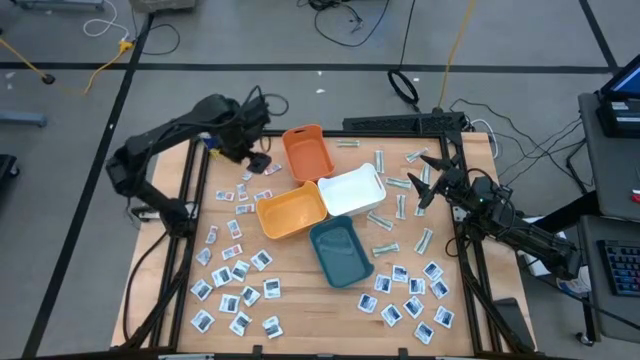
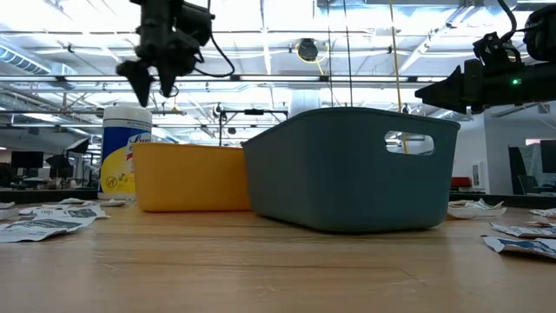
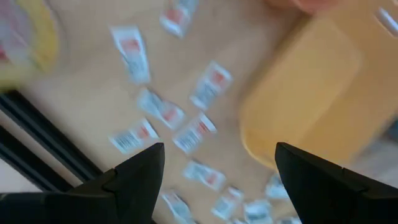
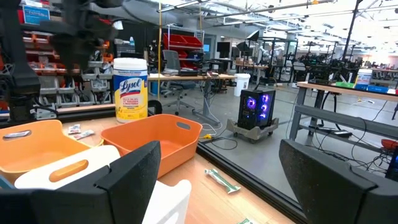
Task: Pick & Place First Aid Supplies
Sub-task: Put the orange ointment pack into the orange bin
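I see the pale wooden bench point(image 1: 300, 300) strewn with small white first aid sachets point(image 1: 232, 283), cabled grey floor point(image 1: 250, 40) around; both grippers' fingers apart, left gripper point(image 3: 214, 177), right gripper point(image 4: 217, 180).

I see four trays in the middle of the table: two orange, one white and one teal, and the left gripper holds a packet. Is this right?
Not quite. The left wrist view shows the left gripper open and holding nothing, above the scattered packets. The four trays are as you say: two orange, one white and one teal.
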You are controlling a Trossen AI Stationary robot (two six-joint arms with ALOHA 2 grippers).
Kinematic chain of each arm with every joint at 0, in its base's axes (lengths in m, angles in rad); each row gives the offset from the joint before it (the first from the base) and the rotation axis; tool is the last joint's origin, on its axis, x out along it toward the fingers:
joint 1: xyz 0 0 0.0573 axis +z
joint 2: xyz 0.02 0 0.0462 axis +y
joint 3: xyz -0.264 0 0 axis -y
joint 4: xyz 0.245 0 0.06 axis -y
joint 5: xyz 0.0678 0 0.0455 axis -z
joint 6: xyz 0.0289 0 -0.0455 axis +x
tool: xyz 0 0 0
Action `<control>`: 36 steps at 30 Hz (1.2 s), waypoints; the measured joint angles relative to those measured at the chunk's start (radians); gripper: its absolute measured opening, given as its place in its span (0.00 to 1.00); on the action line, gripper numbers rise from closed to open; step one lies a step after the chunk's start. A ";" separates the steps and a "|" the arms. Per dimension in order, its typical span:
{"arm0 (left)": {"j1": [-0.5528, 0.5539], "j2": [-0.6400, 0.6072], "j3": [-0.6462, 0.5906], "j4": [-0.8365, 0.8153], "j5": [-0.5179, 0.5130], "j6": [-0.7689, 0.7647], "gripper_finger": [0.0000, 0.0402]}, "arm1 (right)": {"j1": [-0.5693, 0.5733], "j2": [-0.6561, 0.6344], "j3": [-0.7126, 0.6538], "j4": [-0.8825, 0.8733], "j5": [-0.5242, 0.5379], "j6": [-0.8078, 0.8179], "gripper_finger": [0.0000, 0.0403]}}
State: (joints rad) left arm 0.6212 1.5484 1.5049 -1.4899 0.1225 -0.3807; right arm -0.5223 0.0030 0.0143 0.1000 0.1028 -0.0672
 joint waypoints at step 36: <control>0.136 0.284 0.231 0.100 -0.161 0.688 0.77 | 0.000 0.000 0.000 0.000 0.000 0.000 0.80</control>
State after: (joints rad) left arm 0.7571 1.8320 1.7359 -1.3895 -0.0382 0.3073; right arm -0.5220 0.0029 0.0143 0.0998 0.1028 -0.0670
